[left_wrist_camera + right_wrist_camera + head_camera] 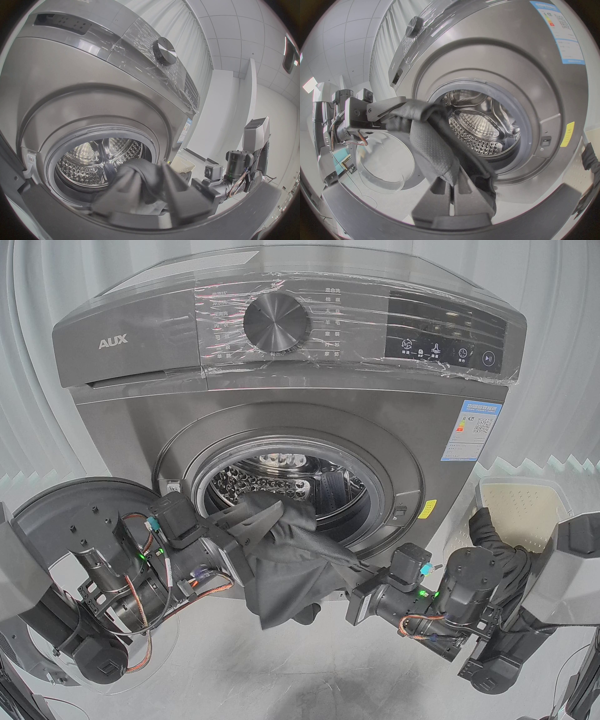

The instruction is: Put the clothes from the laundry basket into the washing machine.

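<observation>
Both arms are up at the front of the washing machine [281, 409], sharing 1 dark garment [287, 571] between them. The left gripper [265, 515] is opening to let go of the upper end of the cloth, with fabric still between its parted fingers. It sits right at the mouth of the drum [294, 480]: the round opening lies straight ahead of its tips, and the perforated steel wall shows just past them.

From there the garment hangs down and trails across to the right gripper [350, 577], which sits lower and off to the left gripper's right, below the rim of the opening. Its 2 fingers [470, 200] are pinched together on a fold of the same cloth (the right wrist view shows the fabric squeezed between the tips). The loose remainder droops beneath both grippers, in front of the machine's lower panel rather than inside the drum.

The door [69, 509] stands swung open beside the left arm, on the outer side of the left gripper. The laundry basket [525, 502], pale and perforated, sits beside the machine, outward of the right gripper and past the right arm. Another dark piece of clothing [484, 527] is draped over the basket's near rim. High above both grippers, the control dial [275, 322] sits in the middle of the panel under plastic wrap.
</observation>
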Robot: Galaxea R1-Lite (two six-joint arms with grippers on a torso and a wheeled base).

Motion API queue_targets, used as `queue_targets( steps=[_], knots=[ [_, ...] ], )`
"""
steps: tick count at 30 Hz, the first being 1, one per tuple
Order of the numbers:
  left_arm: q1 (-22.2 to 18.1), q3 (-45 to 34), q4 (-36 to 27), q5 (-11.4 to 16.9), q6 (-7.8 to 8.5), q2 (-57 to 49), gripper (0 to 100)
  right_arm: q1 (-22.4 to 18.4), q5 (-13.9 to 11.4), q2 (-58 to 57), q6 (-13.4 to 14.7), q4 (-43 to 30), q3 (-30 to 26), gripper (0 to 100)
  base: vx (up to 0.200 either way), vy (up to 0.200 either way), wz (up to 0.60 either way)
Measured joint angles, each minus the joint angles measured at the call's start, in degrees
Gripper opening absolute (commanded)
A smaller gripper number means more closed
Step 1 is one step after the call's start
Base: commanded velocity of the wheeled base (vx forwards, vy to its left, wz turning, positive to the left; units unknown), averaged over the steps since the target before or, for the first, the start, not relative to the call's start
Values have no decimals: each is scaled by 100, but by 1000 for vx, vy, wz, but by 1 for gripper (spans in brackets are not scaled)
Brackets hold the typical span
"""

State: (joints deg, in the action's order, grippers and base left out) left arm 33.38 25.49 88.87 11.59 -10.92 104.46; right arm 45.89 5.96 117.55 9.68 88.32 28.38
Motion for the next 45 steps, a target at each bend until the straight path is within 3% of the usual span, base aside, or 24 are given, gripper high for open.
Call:
queue_targets(
  steps=[10,28,38,45],
  knots=[
    [-182,-17,-5,9,-13,6,100,-166,71,-614,-35,-11,-369,0,0,0,0],
    [-256,-468,-11,63,45,273,100,-107,63,-1373,-68,-77,-438,0,0,0,0],
    [-251,-717,-7,135,217,566,100,98,30,-1926,-9,-22,-857,0,0,0,0],
    [-140,-968,-2,193,357,670,100,171,41,-2048,-16,-27,-772,0,0,0,0]
  ],
)
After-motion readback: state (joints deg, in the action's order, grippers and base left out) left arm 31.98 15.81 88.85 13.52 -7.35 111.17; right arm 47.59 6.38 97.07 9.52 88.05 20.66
